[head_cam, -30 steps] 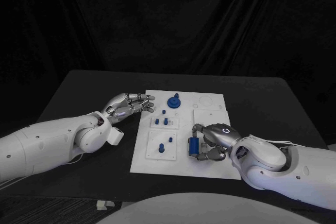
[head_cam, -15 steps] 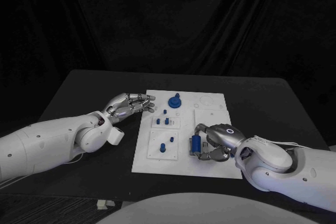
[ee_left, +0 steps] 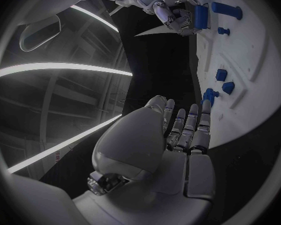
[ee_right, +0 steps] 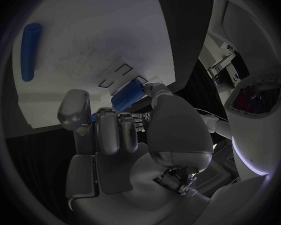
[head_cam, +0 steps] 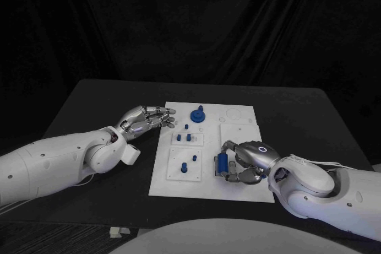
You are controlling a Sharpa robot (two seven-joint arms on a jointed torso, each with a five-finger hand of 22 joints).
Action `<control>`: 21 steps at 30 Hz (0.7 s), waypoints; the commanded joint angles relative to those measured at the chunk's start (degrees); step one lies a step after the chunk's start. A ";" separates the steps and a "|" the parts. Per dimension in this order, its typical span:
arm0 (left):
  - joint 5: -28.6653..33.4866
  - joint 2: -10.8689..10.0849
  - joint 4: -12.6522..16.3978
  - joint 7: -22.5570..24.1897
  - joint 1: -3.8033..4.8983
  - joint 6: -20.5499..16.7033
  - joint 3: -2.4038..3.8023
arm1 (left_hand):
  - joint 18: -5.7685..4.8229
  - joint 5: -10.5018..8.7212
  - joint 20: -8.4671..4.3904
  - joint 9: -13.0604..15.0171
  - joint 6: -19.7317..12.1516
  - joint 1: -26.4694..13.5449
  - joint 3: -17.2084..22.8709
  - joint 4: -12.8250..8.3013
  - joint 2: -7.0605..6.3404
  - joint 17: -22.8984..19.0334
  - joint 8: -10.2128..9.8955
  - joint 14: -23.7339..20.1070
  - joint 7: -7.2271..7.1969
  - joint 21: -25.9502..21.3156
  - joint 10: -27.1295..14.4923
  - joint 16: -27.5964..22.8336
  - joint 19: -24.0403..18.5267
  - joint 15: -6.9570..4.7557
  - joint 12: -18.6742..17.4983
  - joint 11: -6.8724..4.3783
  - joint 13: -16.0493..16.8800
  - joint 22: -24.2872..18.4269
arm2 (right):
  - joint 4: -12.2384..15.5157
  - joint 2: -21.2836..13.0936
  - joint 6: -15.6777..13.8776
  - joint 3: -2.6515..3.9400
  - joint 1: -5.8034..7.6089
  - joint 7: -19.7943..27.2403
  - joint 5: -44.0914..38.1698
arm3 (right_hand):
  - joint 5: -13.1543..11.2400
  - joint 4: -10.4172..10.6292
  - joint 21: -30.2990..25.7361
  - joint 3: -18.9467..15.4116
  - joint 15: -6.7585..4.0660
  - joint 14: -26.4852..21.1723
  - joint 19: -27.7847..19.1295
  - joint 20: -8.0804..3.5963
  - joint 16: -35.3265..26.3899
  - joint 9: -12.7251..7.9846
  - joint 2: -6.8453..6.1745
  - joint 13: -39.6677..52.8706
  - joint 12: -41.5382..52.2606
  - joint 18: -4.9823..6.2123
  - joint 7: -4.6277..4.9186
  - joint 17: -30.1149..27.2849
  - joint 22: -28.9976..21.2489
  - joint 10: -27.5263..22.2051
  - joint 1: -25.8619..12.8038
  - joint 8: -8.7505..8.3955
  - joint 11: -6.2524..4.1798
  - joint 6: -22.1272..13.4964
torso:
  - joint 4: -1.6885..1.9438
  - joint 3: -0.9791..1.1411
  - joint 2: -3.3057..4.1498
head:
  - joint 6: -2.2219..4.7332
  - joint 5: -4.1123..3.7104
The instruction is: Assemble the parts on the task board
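Observation:
The white task board (head_cam: 238, 122) lies mid-table. My right hand (head_cam: 244, 161) is over its near right part and grips a blue block (head_cam: 220, 164) between thumb and fingers, close above the plate; the right wrist view shows the block (ee_right: 128, 96) in my right hand (ee_right: 118, 135), with a blue cylinder (ee_right: 31, 52) lying on the board (ee_right: 97, 30). My left hand (head_cam: 147, 120) hovers at the board's far left corner, fingers loosely bent, holding nothing. A round blue part with a knob (head_cam: 197, 117) and several small blue pegs (head_cam: 184, 138) stand in the board's left column.
The left wrist view shows my left hand (ee_left: 181, 130) beside the board's edge (ee_left: 256, 100), blue pegs (ee_left: 222, 75) nearby, and the right hand (ee_left: 162, 5) with the block (ee_left: 200, 15) farther off. Bare black table (head_cam: 95, 105) surrounds the board.
My right hand has turned and shifted slightly with the blue block, which now sits a touch farther right. The left hand has not moved.

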 commanded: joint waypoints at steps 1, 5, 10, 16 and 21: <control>0.33 0.14 0.04 0.52 -0.10 0.75 0.06 | -1.08 0.32 -0.04 -0.07 -0.13 0.03 0.43 -0.06 -0.04 0.00 -0.01 -0.07 0.42 0.22 0.18 -0.30 -0.40 0.34 -0.24 0.34 0.06 -0.04 | 0.10 -0.01 0.70 0.00 -0.19 0.01 0.49 | 0.66 0.85 -0.45 1.63 -0.13 3.10 -0.46 -0.14 -0.23 16.15 -0.14 15.09 0.31 0.85 -0.09 4.06 7.36 5.94 -0.76 -0.63 -0.11 -0.61 | -0.02 0.01 0.04 | -0.01 -0.02; 0.33 0.17 0.00 0.51 -0.11 0.77 0.06 | -1.08 0.32 -0.04 -0.07 -0.13 0.03 0.43 -0.06 -0.04 0.00 -0.01 -0.07 0.42 0.22 0.18 -0.30 -0.40 0.34 -0.24 0.34 0.06 -0.04 | 0.01 0.16 1.47 0.00 -0.22 -0.20 0.59 | 0.35 0.81 -0.55 2.59 0.03 3.06 -0.53 -0.01 -0.27 13.69 -0.65 15.09 0.31 0.85 0.19 4.01 7.35 5.94 -0.94 -2.13 0.10 -1.80 | -0.03 0.02 0.05 | -0.01 -0.01; 0.33 0.16 -0.04 0.43 -0.12 0.85 0.06 | -1.09 0.31 -0.04 -0.07 -0.12 0.01 0.52 -0.08 -0.03 -0.01 -0.01 -0.07 0.43 0.23 0.20 -0.30 -0.41 0.33 -0.24 0.35 0.06 -0.03 | -0.08 0.36 2.47 0.00 -0.27 -0.60 0.65 | -0.26 0.86 -0.67 2.89 0.14 3.03 -0.57 0.07 -0.31 12.50 -0.85 15.09 0.31 0.87 0.34 3.96 7.32 5.94 -1.19 -2.66 0.23 -2.11 | 0.03 0.00 -0.04 | -0.01 0.07; 0.33 0.24 -0.13 0.19 -0.13 1.09 0.06 | -1.09 0.31 -0.05 -0.07 -0.13 0.00 0.55 -0.09 -0.03 -0.01 -0.01 -0.07 0.44 0.23 0.21 -0.31 -0.41 0.33 -0.25 0.36 0.06 -0.03 | -0.56 0.63 3.89 0.00 -0.32 -1.16 0.66 | -0.45 0.84 -1.07 3.18 0.26 2.91 -0.74 0.20 -0.52 10.51 -1.20 15.09 0.31 0.94 0.49 3.67 7.22 5.94 -1.82 -3.78 0.37 -2.87 | 0.16 -0.02 -0.12 | -0.01 -0.03; 0.33 0.30 -0.17 0.11 -0.14 1.18 0.06 | -1.09 0.31 -0.05 -0.07 -0.13 0.00 0.55 -0.09 -0.03 -0.01 -0.01 -0.07 0.44 0.23 0.21 -0.31 -0.41 0.33 -0.25 0.36 0.06 -0.03 | -0.40 0.75 4.40 0.00 -0.36 -1.36 0.67 | -1.14 0.93 -1.29 3.18 0.39 2.86 -0.84 0.32 -0.59 9.06 -1.26 15.09 0.31 0.97 0.64 3.57 7.17 5.94 -2.69 -4.38 0.51 -3.04 | 0.14 -0.05 -0.14 | -0.01 0.06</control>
